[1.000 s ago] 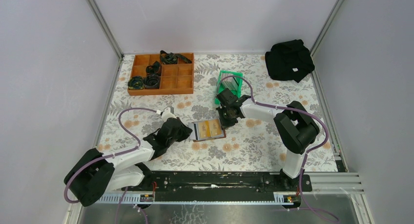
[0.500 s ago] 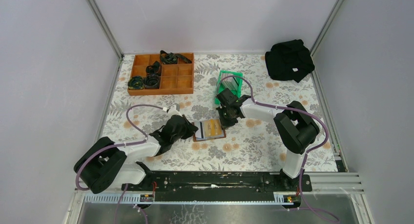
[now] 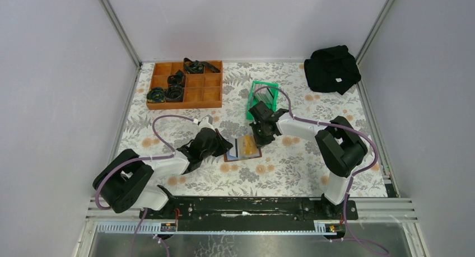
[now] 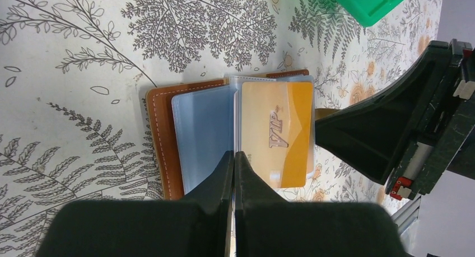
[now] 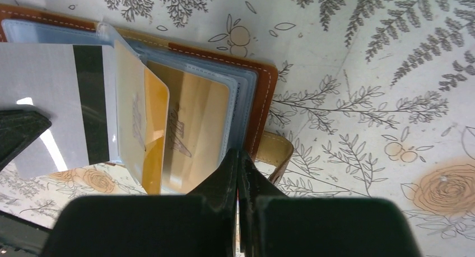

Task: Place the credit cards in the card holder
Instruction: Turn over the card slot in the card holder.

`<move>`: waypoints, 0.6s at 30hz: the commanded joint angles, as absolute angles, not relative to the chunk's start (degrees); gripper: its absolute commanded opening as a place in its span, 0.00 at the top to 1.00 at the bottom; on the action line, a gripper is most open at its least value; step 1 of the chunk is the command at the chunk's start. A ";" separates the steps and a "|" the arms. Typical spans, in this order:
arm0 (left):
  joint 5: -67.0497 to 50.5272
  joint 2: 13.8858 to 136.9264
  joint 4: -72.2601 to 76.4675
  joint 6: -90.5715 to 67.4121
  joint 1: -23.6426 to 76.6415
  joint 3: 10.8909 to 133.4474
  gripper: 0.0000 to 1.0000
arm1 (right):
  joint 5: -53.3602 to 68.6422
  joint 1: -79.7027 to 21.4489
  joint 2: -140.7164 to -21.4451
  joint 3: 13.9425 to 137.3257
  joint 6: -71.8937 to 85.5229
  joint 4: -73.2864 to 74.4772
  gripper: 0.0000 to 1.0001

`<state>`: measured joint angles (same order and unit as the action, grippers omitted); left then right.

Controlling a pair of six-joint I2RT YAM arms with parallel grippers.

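Credit cards (image 3: pixel 247 146): top view, small brown leather folding card holder (image 3: pixel 235 154) lies open on flower-print table (image 3: pixel 291 170) between both arms. Left gripper (image 3: pixel 226 146) and right gripper (image 3: pixel 261 141) reach low at its 2 sides. Left wrist: yellow-orange VIP plastic card (image 4: pixel 283 134) sits in clear sleeve (image 4: pixel 201 134), so likely partly done; jaws shut on grey card, edge-on over sleeves. Right wrist: grey magnetic-stripe card (image 5: pixel 50 94) is held by left gripper over holder, seating unclear; jaws shut on holder's edge.
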<state>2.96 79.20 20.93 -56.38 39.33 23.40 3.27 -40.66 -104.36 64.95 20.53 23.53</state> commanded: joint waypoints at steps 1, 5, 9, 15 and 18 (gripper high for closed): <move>0.79 79.85 20.89 -54.84 39.73 23.68 1.00 | -3.87 -40.34 -102.83 64.84 18.60 27.12 0.98; 1.18 78.91 21.01 -55.36 39.75 22.88 1.00 | -8.45 -40.25 -102.03 66.34 18.00 29.59 0.90; 1.25 78.56 20.88 -55.46 39.73 22.69 1.00 | -10.15 -40.24 -100.78 67.36 17.70 30.32 0.83; 1.21 78.49 20.92 -55.63 39.73 22.69 1.00 | -9.41 -40.25 -98.89 67.40 17.91 29.94 0.82; 1.39 78.17 20.92 -55.76 39.73 22.46 1.00 | -7.81 -40.25 -98.81 67.34 17.90 29.48 0.83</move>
